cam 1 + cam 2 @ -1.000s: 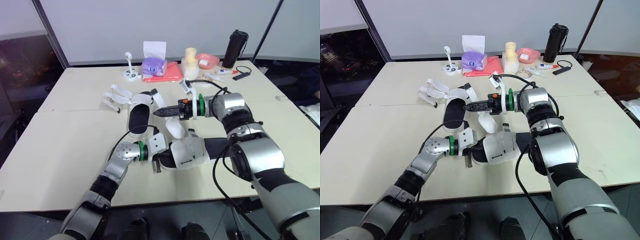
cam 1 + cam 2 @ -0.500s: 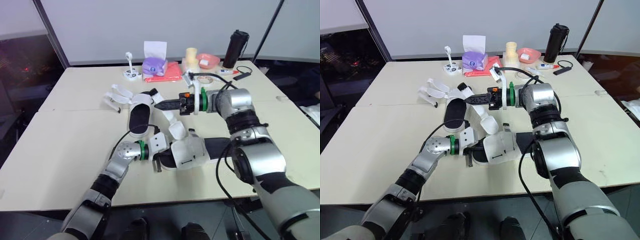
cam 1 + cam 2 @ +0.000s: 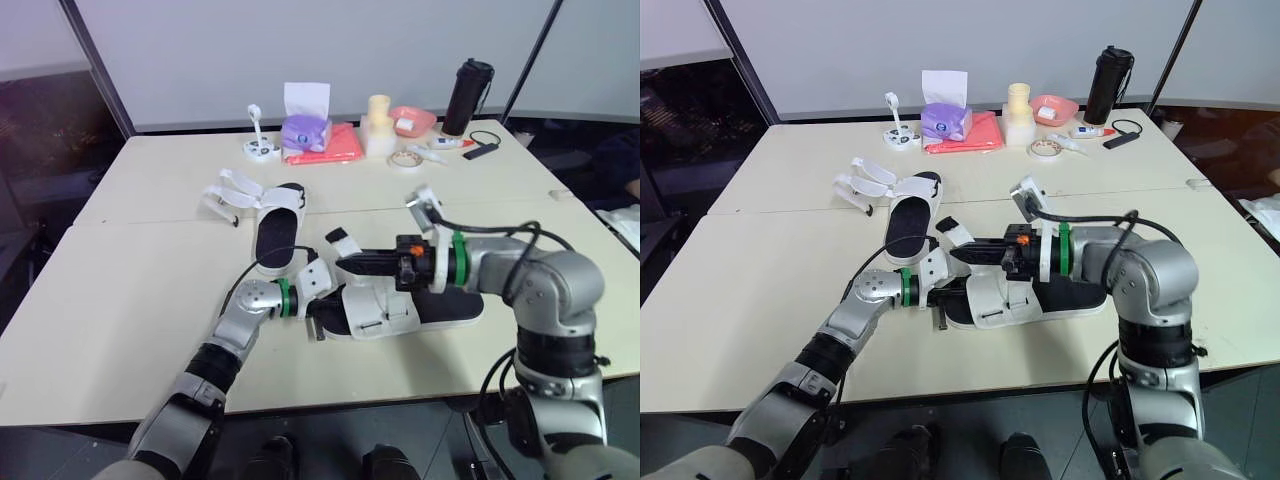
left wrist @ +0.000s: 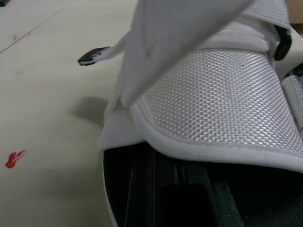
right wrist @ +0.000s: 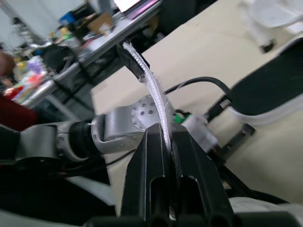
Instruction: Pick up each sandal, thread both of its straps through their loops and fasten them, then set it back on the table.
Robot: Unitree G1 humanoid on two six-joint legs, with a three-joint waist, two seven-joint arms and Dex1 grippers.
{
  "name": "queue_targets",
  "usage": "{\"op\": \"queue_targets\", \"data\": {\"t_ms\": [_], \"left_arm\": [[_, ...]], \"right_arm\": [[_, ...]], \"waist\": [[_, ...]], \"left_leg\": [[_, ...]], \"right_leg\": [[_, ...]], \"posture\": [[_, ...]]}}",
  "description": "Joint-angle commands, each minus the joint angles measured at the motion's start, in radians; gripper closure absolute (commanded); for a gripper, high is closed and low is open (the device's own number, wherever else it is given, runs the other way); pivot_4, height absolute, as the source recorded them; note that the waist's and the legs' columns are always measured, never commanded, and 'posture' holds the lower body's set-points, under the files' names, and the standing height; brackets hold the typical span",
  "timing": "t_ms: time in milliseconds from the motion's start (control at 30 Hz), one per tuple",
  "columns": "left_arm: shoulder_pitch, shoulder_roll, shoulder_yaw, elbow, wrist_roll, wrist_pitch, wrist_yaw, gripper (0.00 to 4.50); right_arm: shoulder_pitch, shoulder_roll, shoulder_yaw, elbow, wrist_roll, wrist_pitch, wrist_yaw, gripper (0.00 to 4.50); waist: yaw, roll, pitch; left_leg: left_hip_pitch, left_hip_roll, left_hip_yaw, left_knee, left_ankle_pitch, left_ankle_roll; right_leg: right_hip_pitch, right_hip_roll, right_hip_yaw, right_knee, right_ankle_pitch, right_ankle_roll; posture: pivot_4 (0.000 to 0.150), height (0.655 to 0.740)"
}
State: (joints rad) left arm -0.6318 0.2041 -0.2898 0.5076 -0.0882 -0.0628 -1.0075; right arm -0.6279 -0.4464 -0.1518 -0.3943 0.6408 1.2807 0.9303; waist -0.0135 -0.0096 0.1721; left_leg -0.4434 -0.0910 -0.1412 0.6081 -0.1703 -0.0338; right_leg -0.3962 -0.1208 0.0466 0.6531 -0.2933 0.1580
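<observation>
The near white sandal with a black sole lies on the table in front of me. My left gripper is shut on its toe end; the left wrist view looks straight at its mesh upper. Just above the upper, my right gripper is shut on a white strap, whose black-tipped end sticks out past the fingers. In the right wrist view the strap runs up between them. The second sandal lies farther back on the left, its straps spread open.
Along the far edge stand a purple tissue box on a red cloth, a cream container, a pink bowl, a tape roll, a black bottle and a small white gadget.
My right gripper came toward me, open, over the near sandal's upper, then shut on the strap. The right elbow swung out to the right. The left gripper stayed put.
</observation>
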Motion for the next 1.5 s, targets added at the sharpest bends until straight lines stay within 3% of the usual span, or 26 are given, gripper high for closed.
{"op": "queue_targets", "data": {"t_ms": [33,400,500,733,933,1067,1333,1500], "left_arm": [[0.000,0.009,0.014,0.026,-0.006,0.046,-0.012,4.50],[0.013,0.031,-0.004,-0.019,0.003,0.085,-0.053,4.50],[0.022,0.034,-0.009,-0.036,0.003,0.098,-0.060,4.50],[0.029,0.033,-0.018,-0.040,0.011,0.096,-0.067,4.50],[0.011,0.016,-0.013,-0.010,0.014,0.075,-0.053,4.50],[0.007,0.010,-0.011,0.004,0.016,0.064,-0.049,4.50],[0.013,0.004,-0.023,0.016,0.024,0.038,-0.055,4.50],[0.013,-0.005,-0.029,0.025,0.028,0.026,-0.051,4.50]], "right_arm": [[0.081,-0.030,0.046,-0.122,0.009,-0.128,-0.005,4.44],[0.307,-0.217,0.335,-0.147,-0.168,-0.482,0.052,4.44],[0.325,-0.260,0.369,-0.150,-0.200,-0.523,0.064,3.65],[0.409,-0.435,0.417,-0.186,-0.294,-0.642,0.137,0.11],[0.583,-0.587,0.311,-0.276,-0.272,-0.691,0.181,0.04],[0.657,-0.615,0.203,-0.296,-0.225,-0.673,0.172,0.04],[0.627,-0.596,-0.072,-0.247,0.063,-0.377,0.120,0.04],[0.611,-0.597,-0.038,-0.227,0.093,-0.261,0.052,0.04]], "waist": [[0.000,0.000,0.000],[0.000,0.000,0.000],[0.000,-0.001,0.000],[0.008,-0.001,0.000],[0.017,-0.001,0.000],[0.026,-0.001,0.000],[0.027,-0.001,0.000],[0.028,-0.002,0.000]], "left_leg": [[0.000,0.000,0.000,0.000,0.000,0.000],[0.001,0.000,0.001,0.001,0.000,0.000],[0.001,0.000,0.000,0.001,0.000,0.000],[0.001,0.001,0.000,0.002,0.000,0.000],[0.001,0.001,0.000,0.002,0.000,0.000],[0.001,0.002,0.001,0.003,0.000,0.000],[0.001,0.002,0.000,0.003,0.000,0.000],[0.001,0.002,0.000,0.003,0.000,0.000]], "right_leg": [[0.000,0.000,0.000,0.000,0.000,0.000],[0.003,0.000,-0.001,-0.002,0.000,0.000],[0.003,0.000,-0.001,-0.002,0.000,0.000],[0.005,0.000,-0.002,-0.003,0.000,0.000],[0.007,0.000,-0.003,-0.004,0.000,0.000],[0.007,0.000,-0.003,-0.005,0.000,0.000],[0.008,0.000,-0.003,-0.006,0.000,0.000],[0.008,-0.001,-0.003,-0.006,0.000,0.000]], "posture": [[0.150,0.7344],[0.150,0.7344],[0.150,0.7344],[0.150,0.7344],[0.150,0.7344],[0.150,0.7344],[0.150,0.7344],[0.150,0.7344]]}}
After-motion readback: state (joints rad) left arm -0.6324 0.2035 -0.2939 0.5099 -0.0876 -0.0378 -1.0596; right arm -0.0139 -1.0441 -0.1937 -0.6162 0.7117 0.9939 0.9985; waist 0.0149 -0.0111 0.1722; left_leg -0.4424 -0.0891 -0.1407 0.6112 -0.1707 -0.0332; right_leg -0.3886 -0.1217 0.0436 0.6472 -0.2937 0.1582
